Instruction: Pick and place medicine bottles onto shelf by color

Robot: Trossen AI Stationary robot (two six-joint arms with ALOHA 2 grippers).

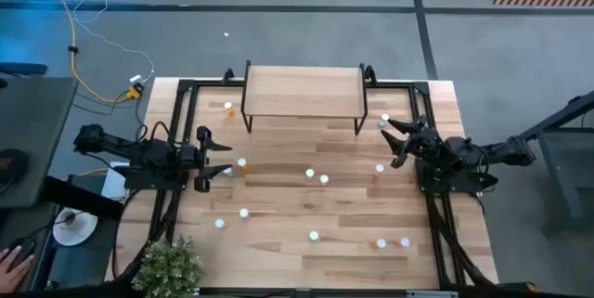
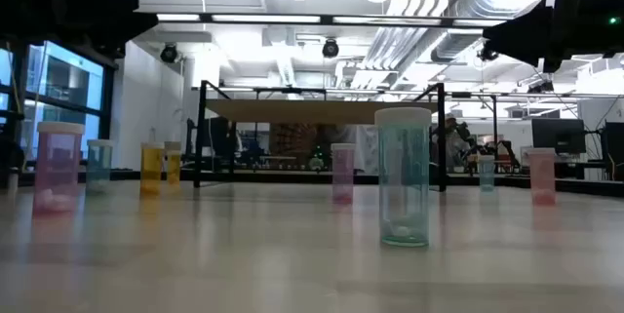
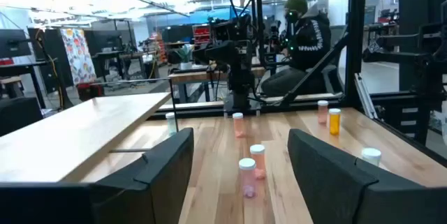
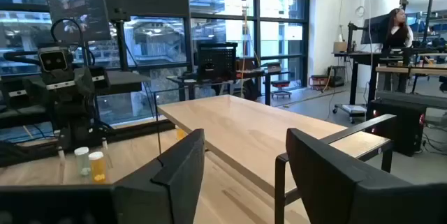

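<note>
Several small white-capped bottles stand scattered on the wooden table: an orange one [image 1: 241, 163] just right of my left gripper, two near the middle [image 1: 316, 177], a teal one [image 2: 403, 176] close to the low camera, and pink ones [image 3: 247, 175] ahead of the left fingers. The light-wood shelf [image 1: 304, 89] stands on black legs at the far middle with nothing on top. My left gripper [image 1: 215, 159] hovers open at the table's left and points right. My right gripper [image 1: 393, 142] hovers open at the right, near the shelf's right end [image 4: 258, 137], beside a bottle [image 1: 385, 119].
A potted plant [image 1: 170, 265] sits at the table's near left corner. The table's black frame rails [image 1: 436, 224] run along both sides. A person [image 3: 307, 35] sits beyond the table, behind the right arm. A hand [image 1: 9, 263] shows off the table at the lower left.
</note>
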